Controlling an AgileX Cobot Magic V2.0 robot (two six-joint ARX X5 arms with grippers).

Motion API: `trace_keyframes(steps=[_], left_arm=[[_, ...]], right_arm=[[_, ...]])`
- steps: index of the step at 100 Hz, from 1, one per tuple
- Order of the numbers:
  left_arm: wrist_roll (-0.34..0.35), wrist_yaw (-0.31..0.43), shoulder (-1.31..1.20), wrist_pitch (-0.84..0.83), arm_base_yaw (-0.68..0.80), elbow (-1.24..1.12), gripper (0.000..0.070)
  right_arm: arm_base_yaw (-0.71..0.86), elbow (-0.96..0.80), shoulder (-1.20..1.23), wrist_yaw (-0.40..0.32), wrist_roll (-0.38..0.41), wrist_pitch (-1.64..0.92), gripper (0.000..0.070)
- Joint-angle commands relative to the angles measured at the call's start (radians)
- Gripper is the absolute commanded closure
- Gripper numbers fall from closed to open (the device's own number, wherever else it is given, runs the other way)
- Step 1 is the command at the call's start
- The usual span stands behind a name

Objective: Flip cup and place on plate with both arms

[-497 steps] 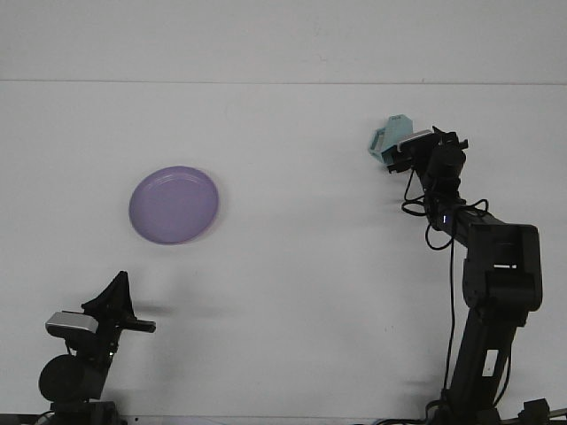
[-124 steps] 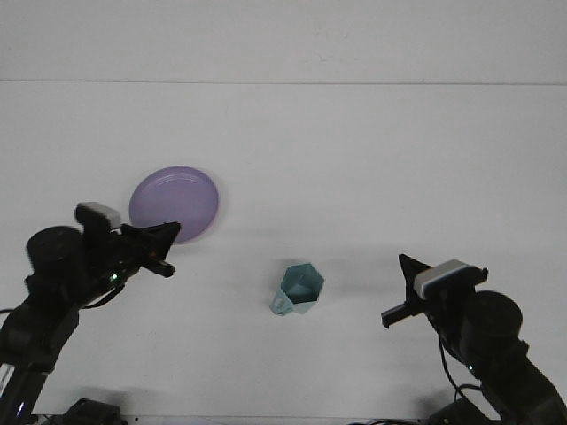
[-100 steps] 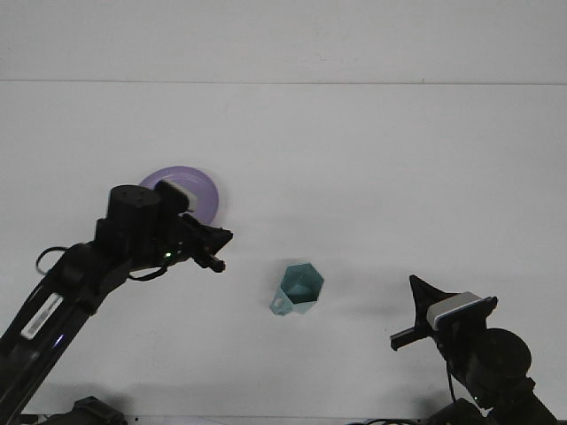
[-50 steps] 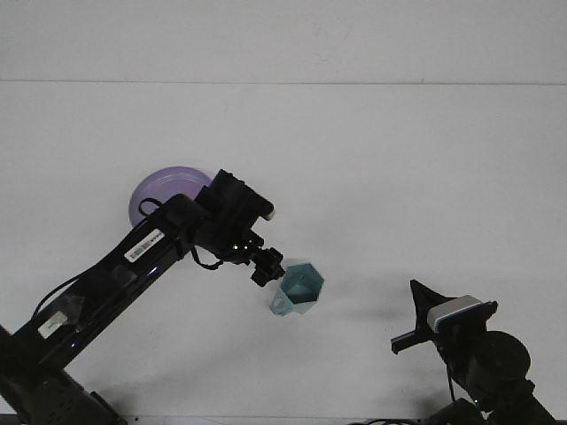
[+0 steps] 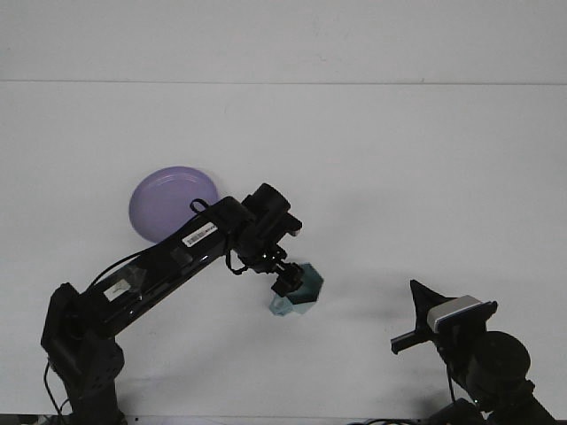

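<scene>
A teal cup (image 5: 306, 289) stands upright on the white table, mouth up, its handle (image 5: 279, 307) pointing to the lower left. My left arm reaches across from the lower left, and my left gripper (image 5: 285, 282) sits right at the cup's left rim, covering part of it. The purple plate (image 5: 165, 200) lies to the upper left, with its lower right edge hidden behind the left arm. My right gripper (image 5: 407, 319) rests low at the right, well away from the cup, closed and holding nothing.
The left arm's links (image 5: 168, 257) stretch diagonally between the plate and the cup. The right arm's base (image 5: 487, 363) fills the lower right corner. The table's far edge (image 5: 283, 82) runs along the top.
The right gripper carried the cup from the far right, left it upright at the centre and drew back. The left arm swung out from the lower left and now reaches the cup's rim.
</scene>
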Motion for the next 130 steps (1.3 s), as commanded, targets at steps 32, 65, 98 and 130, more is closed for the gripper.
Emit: trace_keyframes(steps=[32,65,98,130], left_arm=[[0.017,-0.017,0.039,0.036,-0.027,0.022,0.0551],[0.021,-0.031,0.052,0.026,-0.036,0.03,0.0687],[0.038,-0.113,0.051,-0.178,0.016,0.278,0.0687],[-0.008,-0.196,0.044,-0.336,0.304,0.528,0.0687]], right_arm=[[0.006,0.007,0.003,0.003,0.01,0.006,0.07],[0.006,0.007,0.003,0.003,0.01,0.005,0.07],[0.006,0.007,0.003,0.003,0.01,0.005,0.07],[0.006,0.007,0.003,0.002,0.01,0.005,0.07]])
